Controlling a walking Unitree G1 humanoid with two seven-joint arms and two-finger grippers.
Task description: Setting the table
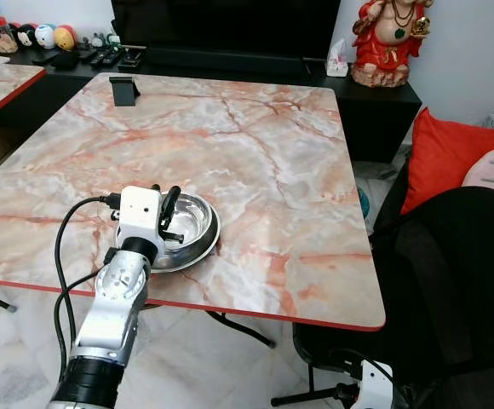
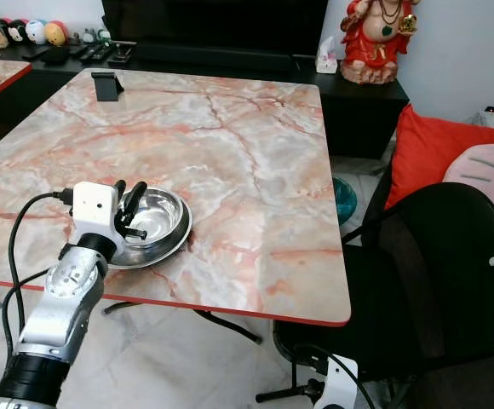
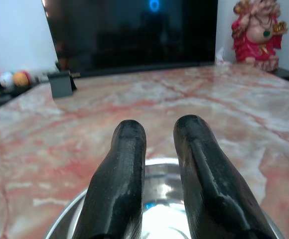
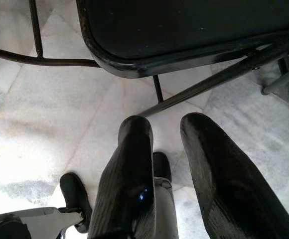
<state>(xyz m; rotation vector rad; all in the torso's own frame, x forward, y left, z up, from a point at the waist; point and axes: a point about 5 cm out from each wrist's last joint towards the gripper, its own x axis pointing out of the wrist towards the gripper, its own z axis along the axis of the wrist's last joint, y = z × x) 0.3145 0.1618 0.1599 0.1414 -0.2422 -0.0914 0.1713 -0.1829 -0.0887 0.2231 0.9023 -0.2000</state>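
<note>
Steel bowl (image 1: 187, 228) sits on the marble-pattern surface (image 1: 255, 162), near its front edge w/ red trim, toward robot's left. Left gripper (image 1: 167, 207) is over the bowl's near-left rim, fingers (image 3: 124, 169) a bit spread w/ a narrow gap, pinching nothing; can't tell if a tip touches the rim. In left wrist view the bowl lies right under the fingertips. Right gripper (image 4: 167, 164) hangs low beside the black chair (image 1: 451, 281), above the pale tiled floor (image 4: 45, 109); fingers parted, nothing between them. Small black stand (image 1: 124, 89) at the surface's far left corner. Red figurine (image 1: 389, 38) on the dark cabinet behind. Red cushion (image 1: 443, 153) at right.
</note>
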